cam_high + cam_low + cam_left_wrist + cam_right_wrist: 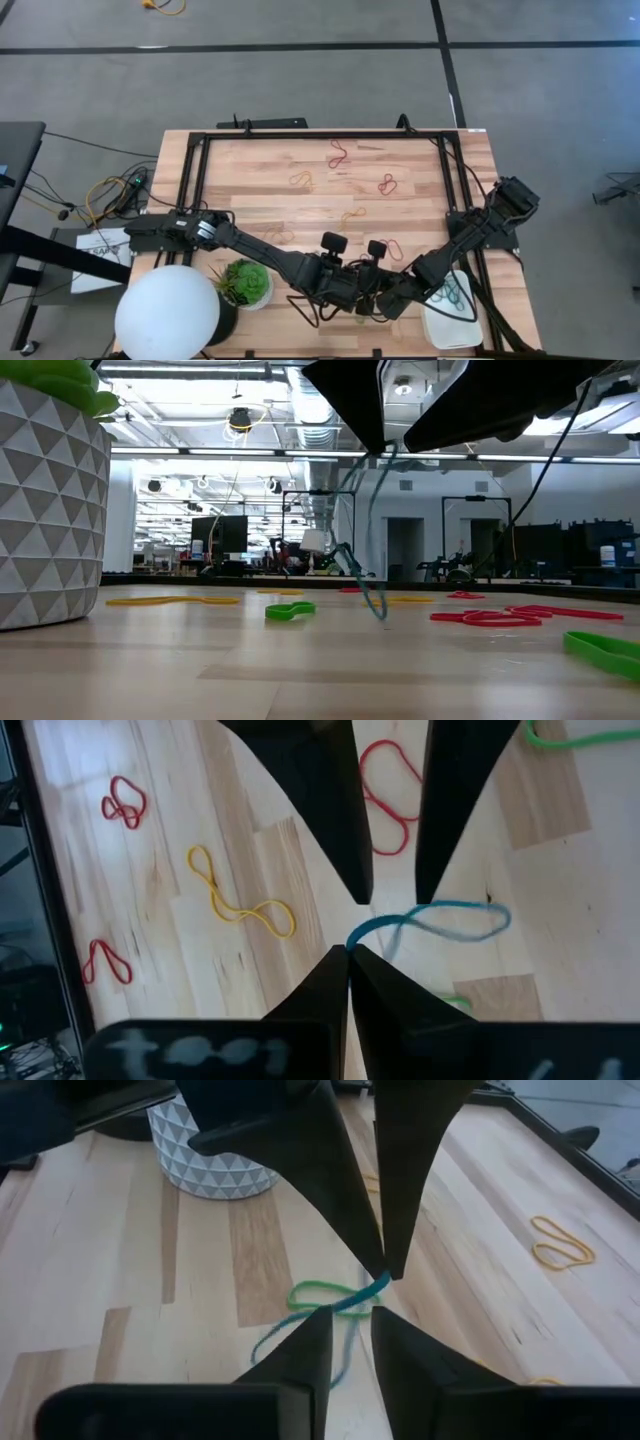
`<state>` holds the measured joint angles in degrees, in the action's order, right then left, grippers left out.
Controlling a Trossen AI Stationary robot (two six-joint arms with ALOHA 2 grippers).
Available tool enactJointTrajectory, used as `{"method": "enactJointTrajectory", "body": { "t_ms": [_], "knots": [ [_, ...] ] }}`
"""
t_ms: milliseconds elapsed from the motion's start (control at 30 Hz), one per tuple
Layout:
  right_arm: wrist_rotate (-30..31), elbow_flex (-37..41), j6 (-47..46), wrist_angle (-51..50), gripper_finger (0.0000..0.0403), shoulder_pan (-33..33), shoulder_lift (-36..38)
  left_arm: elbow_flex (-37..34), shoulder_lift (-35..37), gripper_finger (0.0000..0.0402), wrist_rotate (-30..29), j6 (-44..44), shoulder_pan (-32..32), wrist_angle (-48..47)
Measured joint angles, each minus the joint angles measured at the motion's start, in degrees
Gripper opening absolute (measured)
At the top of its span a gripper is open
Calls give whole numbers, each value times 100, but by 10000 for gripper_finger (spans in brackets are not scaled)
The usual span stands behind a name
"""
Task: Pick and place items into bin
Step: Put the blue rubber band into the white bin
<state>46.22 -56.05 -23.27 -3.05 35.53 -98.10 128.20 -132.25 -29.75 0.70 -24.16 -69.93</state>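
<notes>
Several bands (453, 293) already lay in the bin (450, 330); I counted 8 or so left on the bench (260, 170). My left gripper (349, 948), clamped shut, pinched a teal band (440, 918) beside the right gripper (348, 1312), its fingers slightly parted.

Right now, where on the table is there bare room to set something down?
Bare wood lies along the left side, between the table's left frame rail and the yellow band. The front edge is crowded: lamp, potted plant, both grippers meeting over a teal band, then the bin.
</notes>
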Motion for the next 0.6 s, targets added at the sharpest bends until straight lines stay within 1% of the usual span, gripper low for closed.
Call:
{"method": "enactJointTrajectory", "body": {
  "t_ms": [367,533,600],
  "knots": [
    [81,7,-4,205,121,-67,-2,0,20,0,-20,41,-7,17],
    [481,7,-24,221,125,-70,-55,0,20,0,-31,131,-10,17],
    [520,7,-27,225,122,-72,-52,0,20,0,-31,174,-25,17]
  ]
}}
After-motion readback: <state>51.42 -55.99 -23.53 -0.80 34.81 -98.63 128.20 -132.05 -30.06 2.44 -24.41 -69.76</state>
